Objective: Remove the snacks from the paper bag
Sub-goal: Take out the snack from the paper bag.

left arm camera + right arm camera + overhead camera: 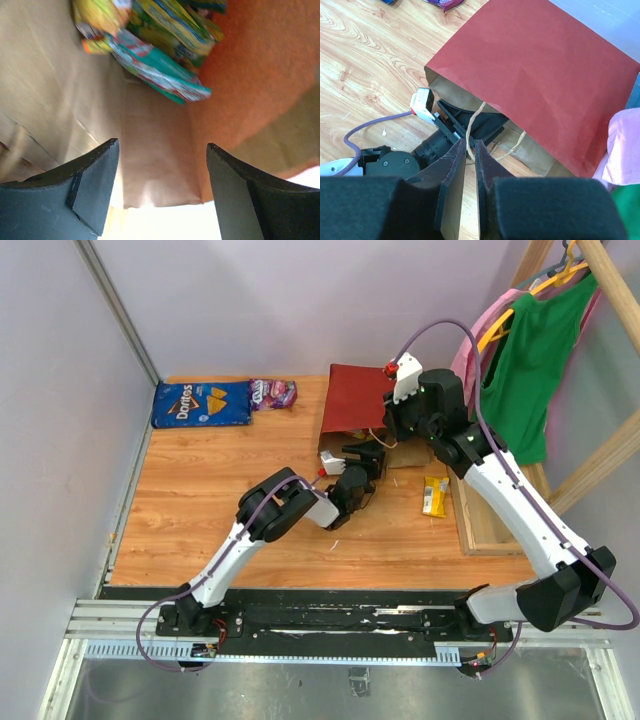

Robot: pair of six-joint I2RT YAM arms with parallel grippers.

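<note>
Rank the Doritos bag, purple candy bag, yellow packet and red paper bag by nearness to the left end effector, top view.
From the left end effector:
1. red paper bag, entered at its mouth
2. yellow packet, right
3. purple candy bag, far left
4. Doritos bag, far-left corner

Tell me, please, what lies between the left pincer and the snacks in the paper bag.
Only bare inner wall of the paper bag, as the left wrist view shows between the left pincer and the snacks.

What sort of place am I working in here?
Probably a robot test cell, not a home: a wooden tabletop boxed in by plain wall panels, a metal mounting rail along the near edge, and a wooden clothes rack alongside.
</note>
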